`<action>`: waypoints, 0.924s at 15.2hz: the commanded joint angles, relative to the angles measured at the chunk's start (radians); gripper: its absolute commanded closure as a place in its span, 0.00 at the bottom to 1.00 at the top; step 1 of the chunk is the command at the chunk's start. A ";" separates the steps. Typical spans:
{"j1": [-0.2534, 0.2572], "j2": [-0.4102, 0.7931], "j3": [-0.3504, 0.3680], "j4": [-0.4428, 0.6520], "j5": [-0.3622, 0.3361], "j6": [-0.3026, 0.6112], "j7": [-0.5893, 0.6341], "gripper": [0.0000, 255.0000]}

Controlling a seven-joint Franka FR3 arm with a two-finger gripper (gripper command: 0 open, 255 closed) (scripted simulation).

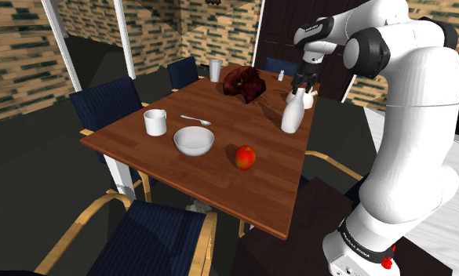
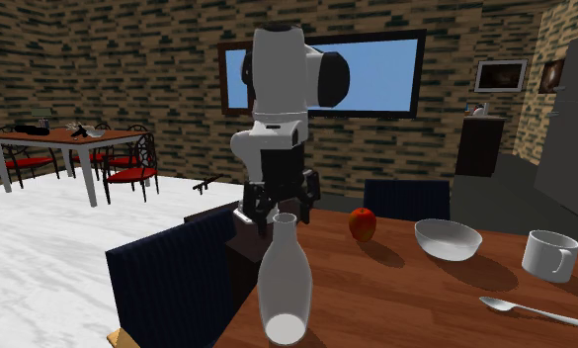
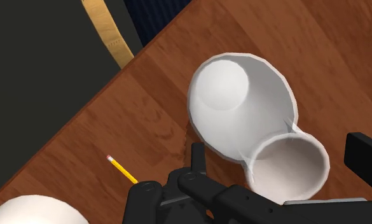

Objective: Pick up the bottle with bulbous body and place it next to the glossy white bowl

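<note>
- White bottle with a bulbous body [image 1: 292, 116] stands upright on the brown wooden table [image 1: 243, 125], near the long edge on the stand's side.
- Black two-finger tool [image 1: 304, 86] hangs over the bottle's neck, fingers [image 3: 365, 156] spread either side of its mouth, clasping nothing.
- Glossy white bowl [image 1: 194, 141] sits mid-table, well apart from the bottle; red apple [image 1: 245, 157] just beside it.
- Yellow pencil [image 3: 122, 168] lies near the bottle.

Smooth white bottle [image 1: 292, 118] and glossy bowl [image 1: 194, 141] rest on a polished wooden table [image 1: 212, 179].
</note>
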 commanded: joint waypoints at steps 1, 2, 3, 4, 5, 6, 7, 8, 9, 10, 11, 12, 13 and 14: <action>0.000 0.004 0.001 -0.001 0.002 0.005 0.000 0.00; 0.000 0.004 0.001 -0.001 0.002 0.005 0.000 0.00; 0.000 0.004 0.001 -0.001 0.002 0.005 0.000 0.00; 0.000 0.004 0.001 -0.001 0.002 0.005 0.000 0.00; 0.000 0.004 0.001 -0.001 0.002 0.005 0.000 0.00; 0.000 0.004 0.001 -0.001 0.002 0.005 0.000 0.00; 0.000 0.004 0.001 -0.001 0.002 0.005 0.000 1.00; 0.000 0.004 0.001 -0.001 0.002 0.005 0.000 1.00; 0.000 0.004 0.001 -0.001 0.002 0.005 0.000 1.00; 0.000 0.004 0.001 -0.001 0.002 0.005 0.000 1.00; 0.000 0.004 0.001 0.000 0.002 0.005 0.001 1.00; 0.000 0.004 0.001 -0.001 0.002 0.005 0.001 1.00; 0.000 0.004 0.001 -0.001 0.002 0.005 0.001 1.00; 0.001 0.004 0.001 -0.001 0.002 0.005 0.001 1.00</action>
